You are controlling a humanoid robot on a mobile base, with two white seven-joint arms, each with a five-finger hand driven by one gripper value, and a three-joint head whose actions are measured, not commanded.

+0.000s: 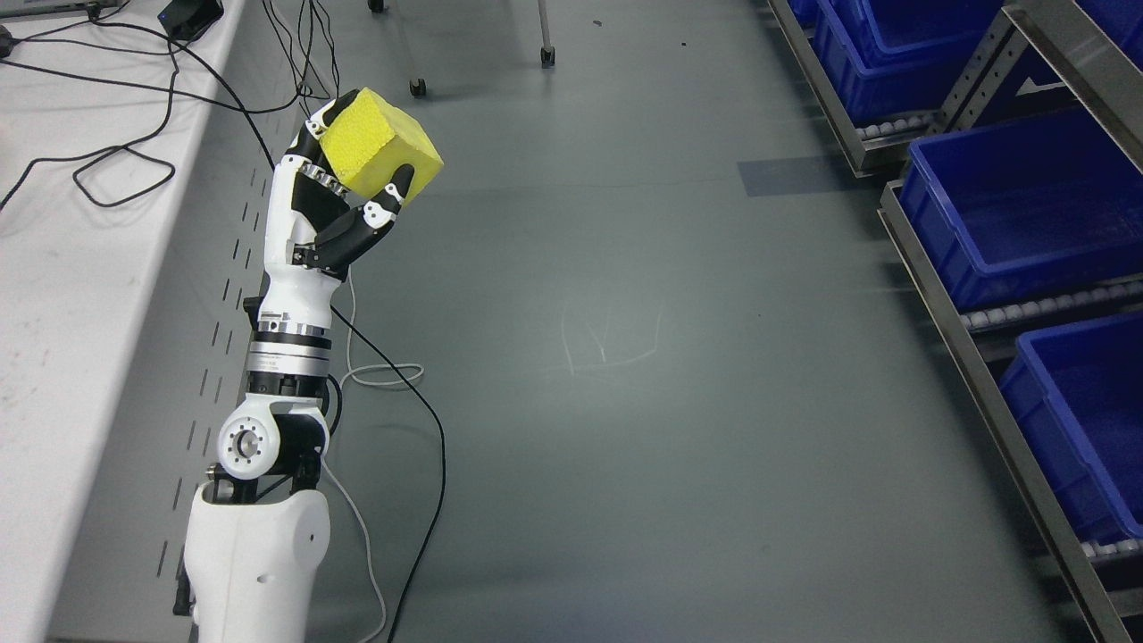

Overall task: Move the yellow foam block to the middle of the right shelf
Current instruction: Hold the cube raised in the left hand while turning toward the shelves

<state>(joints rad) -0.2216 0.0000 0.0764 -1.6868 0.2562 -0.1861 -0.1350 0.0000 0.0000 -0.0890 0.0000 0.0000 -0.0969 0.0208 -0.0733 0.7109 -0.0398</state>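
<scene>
Left hand [344,192] grips the block [379,147], raised beside the counter [54,295]. Pickup done. Shelf [973,357] far right, placing left.

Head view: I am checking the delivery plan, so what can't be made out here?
- Right shelf: cut off by the top, right and bottom edges, so its tiers cannot be counted.
- Blue bins: insides partly hidden by their own walls and the frame.
- Yellow foam block: its rear side is covered by the left hand.
- Right arm: outside the picture.
</scene>
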